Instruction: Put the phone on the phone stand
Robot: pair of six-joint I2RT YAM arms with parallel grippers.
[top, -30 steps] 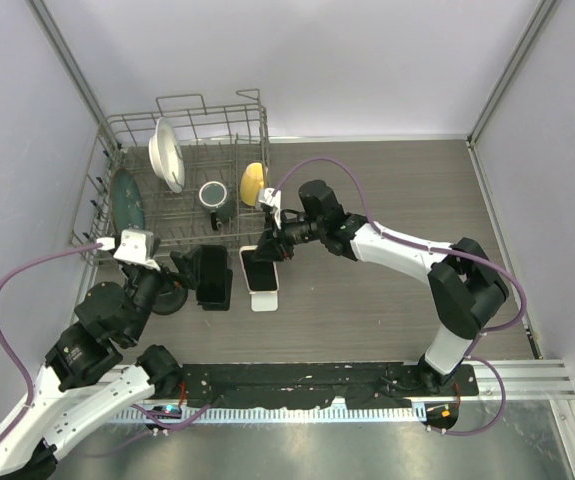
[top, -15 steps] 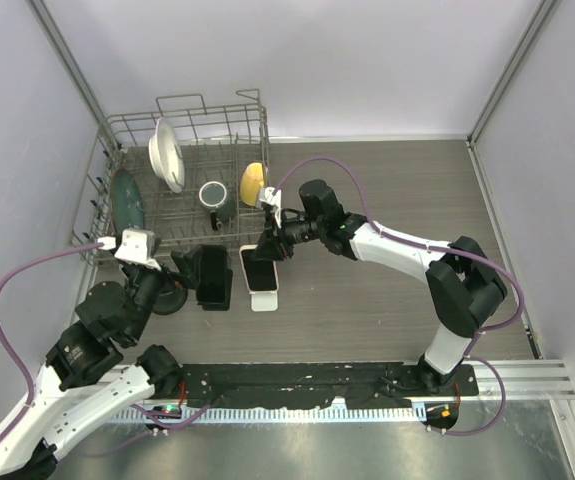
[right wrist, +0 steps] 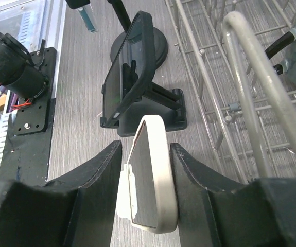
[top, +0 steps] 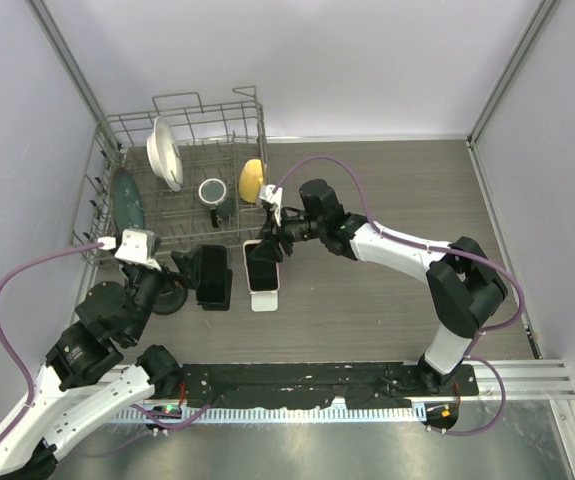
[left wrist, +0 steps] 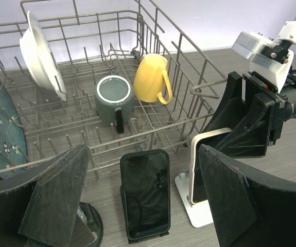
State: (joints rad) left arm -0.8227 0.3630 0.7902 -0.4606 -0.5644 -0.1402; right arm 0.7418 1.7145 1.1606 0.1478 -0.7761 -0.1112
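Observation:
A white-cased phone [top: 264, 265] leans upright on a white stand [top: 264, 301] beside the dish rack. My right gripper [top: 273, 240] straddles its top. In the right wrist view [right wrist: 145, 146] one finger touches the phone's [right wrist: 155, 170] back. A small gap shows between the other finger and the screen. A black phone [top: 212, 275] sits on a black stand to the left. My left gripper [left wrist: 142, 152] is open and empty, hovering in front of the black phone [left wrist: 145, 193]. The white phone [left wrist: 202, 164] and its stand [left wrist: 196, 213] show at the right.
A wire dish rack [top: 207, 105] stands behind the stands. It holds a white bowl [top: 165, 152], a teal plate [top: 125, 200], a grey mug [top: 213, 195] and a yellow mug [top: 252, 180]. A round black base [top: 167, 297] lies left of the black phone.
The white phone has shifted slightly right and stands more upright on its stand, with my right gripper over it. The left arm has not moved.

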